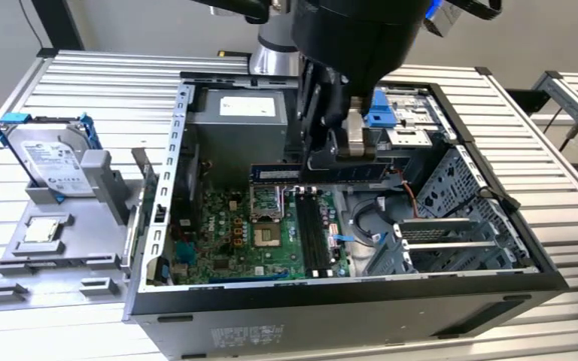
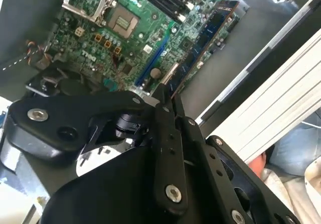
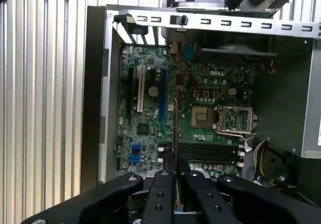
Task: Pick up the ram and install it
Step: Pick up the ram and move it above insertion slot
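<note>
Tool (image 1: 342, 154) shut tight on ram (image 1: 274, 173), held on edge above motherboard (image 1: 234, 241) inside open computer case (image 1: 369, 301) on table (image 1: 98, 83). In both wrist views ram runs crosswise to black memory slots (image 1: 314, 229), not seated. Likely risks: descent at this angle strikes slot walls; board slips in grip; nearby cables (image 1: 369, 218) snag.

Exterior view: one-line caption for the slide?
Black gripper holds the thin dark blue-green ram stick above the green motherboard inside the open grey computer case.
</note>
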`<state>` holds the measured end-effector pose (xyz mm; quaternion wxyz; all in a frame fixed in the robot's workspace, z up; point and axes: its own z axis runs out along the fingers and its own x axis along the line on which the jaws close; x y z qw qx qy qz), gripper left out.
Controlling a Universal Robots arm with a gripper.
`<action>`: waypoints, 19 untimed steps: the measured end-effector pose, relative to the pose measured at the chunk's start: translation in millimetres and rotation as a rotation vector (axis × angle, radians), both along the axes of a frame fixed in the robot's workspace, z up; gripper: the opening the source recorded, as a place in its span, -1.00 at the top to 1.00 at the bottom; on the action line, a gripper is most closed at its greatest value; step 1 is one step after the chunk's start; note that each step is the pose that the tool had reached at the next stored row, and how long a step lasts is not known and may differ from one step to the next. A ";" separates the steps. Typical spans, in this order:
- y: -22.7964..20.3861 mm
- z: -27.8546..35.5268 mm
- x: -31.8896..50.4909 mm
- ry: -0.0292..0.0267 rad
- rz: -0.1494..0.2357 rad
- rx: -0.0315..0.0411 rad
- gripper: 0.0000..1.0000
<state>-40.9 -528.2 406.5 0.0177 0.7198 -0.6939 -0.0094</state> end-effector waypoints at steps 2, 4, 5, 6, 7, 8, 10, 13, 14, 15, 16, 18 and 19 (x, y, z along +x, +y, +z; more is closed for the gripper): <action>0.0 0.0 8.8 0.0011 0.001 0.0000 1.00; 0.0 0.0 18.1 0.0023 0.001 0.0000 1.00; 0.0 0.0 22.6 0.0030 0.002 0.0000 1.00; -0.1 0.0 27.1 0.0036 0.002 0.0000 1.00; 0.0 0.0 31.8 0.0042 0.003 0.0000 1.00; 0.0 0.0 36.4 0.0048 0.003 0.0000 1.00; 0.0 0.0 45.1 0.0060 0.004 0.0001 1.00; 0.1 0.0 52.1 0.0070 0.005 0.0000 1.00; 0.0 0.0 52.1 0.0070 0.005 -0.0001 1.00; 0.0 0.0 52.1 0.0070 0.005 0.0000 1.00; 0.0 0.0 52.1 0.0070 0.005 0.0001 1.00; 0.0 0.0 52.1 0.0070 0.005 0.0000 1.00; 1.8 0.0 52.1 0.0070 0.005 0.0000 1.00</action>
